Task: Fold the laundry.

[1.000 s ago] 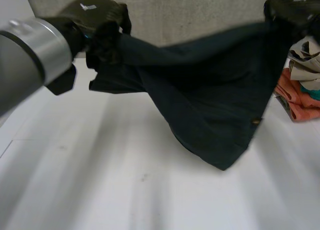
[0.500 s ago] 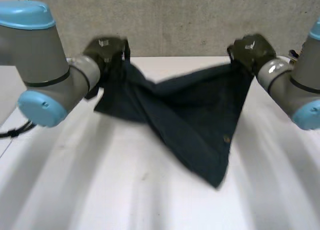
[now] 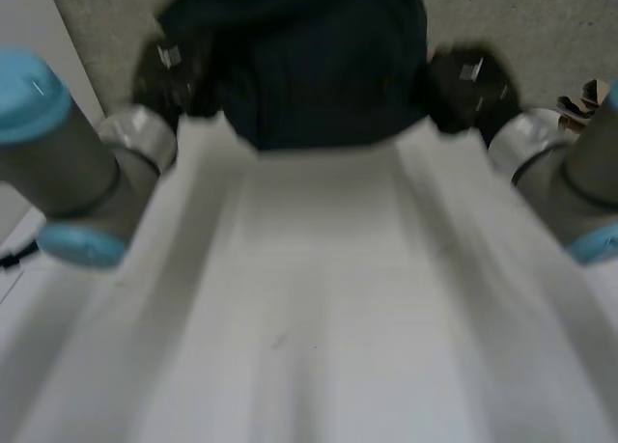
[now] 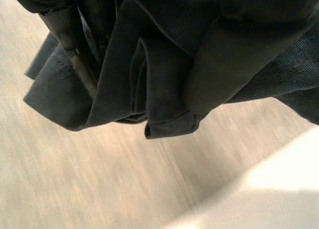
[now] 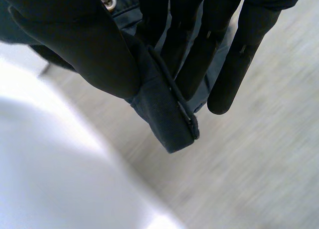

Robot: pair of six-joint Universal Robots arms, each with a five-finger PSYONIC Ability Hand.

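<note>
Up it goes: the dark navy garment point(image 3: 319, 67) hangs in the air at the far end of the white counter point(image 3: 309, 308), spread out in a broad sheet between the two arms, with the grey wall point(image 3: 526, 18) behind it. The left robot hand point(image 3: 172, 71) has one side of the sheet and the right robot hand point(image 3: 470, 81) has the other, both raised clear of the counter top.

In the left wrist view that hand is clamped tight. Its broad thumb point(image 4: 239, 54) presses down on one side, its fingers point(image 4: 70, 44) curl in on the other, and several layers of cloth are folded up in between, with a stitched hem poking out just below the thumb.

Over on the right wrist view it's a pinch. The thumb point(image 5: 84, 49) squeezes a doubled hem edge point(image 5: 172, 121) against the nearer fingers point(image 5: 192, 49), which run nearly straight, and the short tail of that hem sticks out past the thumb tip. The cloth is lifted off the counter on both sides, with nothing resting on the surface beneath it.
</note>
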